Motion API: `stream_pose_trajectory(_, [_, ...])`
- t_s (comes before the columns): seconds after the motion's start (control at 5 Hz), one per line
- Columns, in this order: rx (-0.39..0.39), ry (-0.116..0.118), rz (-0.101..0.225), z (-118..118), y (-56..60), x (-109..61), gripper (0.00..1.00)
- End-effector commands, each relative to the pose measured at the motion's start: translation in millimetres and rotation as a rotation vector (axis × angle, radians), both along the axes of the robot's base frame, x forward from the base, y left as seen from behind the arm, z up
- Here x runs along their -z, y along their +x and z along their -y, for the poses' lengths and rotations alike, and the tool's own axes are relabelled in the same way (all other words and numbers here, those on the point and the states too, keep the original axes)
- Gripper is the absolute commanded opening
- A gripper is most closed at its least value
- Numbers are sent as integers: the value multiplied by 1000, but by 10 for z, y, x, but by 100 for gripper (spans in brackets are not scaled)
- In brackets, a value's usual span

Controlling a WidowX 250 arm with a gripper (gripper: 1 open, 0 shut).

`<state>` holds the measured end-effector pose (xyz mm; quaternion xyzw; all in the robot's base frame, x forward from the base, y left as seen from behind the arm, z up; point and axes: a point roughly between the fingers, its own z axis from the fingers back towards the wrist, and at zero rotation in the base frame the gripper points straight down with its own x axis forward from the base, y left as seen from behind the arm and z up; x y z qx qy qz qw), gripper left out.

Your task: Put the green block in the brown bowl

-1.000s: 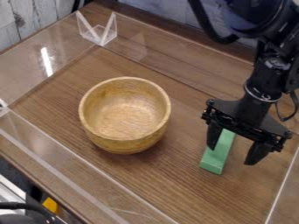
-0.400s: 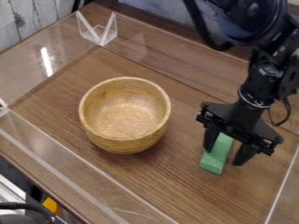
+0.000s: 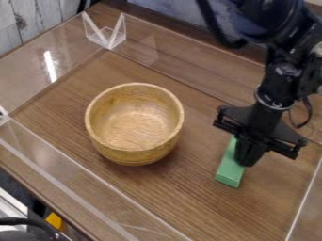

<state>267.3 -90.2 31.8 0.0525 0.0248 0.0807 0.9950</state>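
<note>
Looks like a lab: robot arm (image 3: 280,71) over a wood-grain table (image 3: 189,85) fenced by clear acrylic walls (image 3: 75,174).

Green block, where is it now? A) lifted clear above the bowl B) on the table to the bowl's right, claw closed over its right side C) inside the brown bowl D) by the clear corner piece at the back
B: the green block lies on the wood table right of the brown bowl, with the claw shut over its right side.
</note>
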Motion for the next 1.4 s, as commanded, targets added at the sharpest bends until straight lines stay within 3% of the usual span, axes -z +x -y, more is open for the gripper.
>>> stream_pose_trajectory(0.0, [-10,-25,45,-84,20,-319,0])
stream_pose_trajectory(0.2, [-14,-43,80,-232,18,-601,0])
stream_pose_trajectory(0.4, [-13,-43,99,-311,-54,-648,0])
stream_pose_trajectory(0.6, [18,-48,98,-203,-130,-541,100])
stream_pose_trajectory(0.8, [47,-55,100,-271,-184,-603,0])
stream_pose_trajectory(1.0, [78,-59,98,-331,-228,-623,100])
stream_pose_trajectory(1.2, [112,-63,100,-383,-117,-653,0])
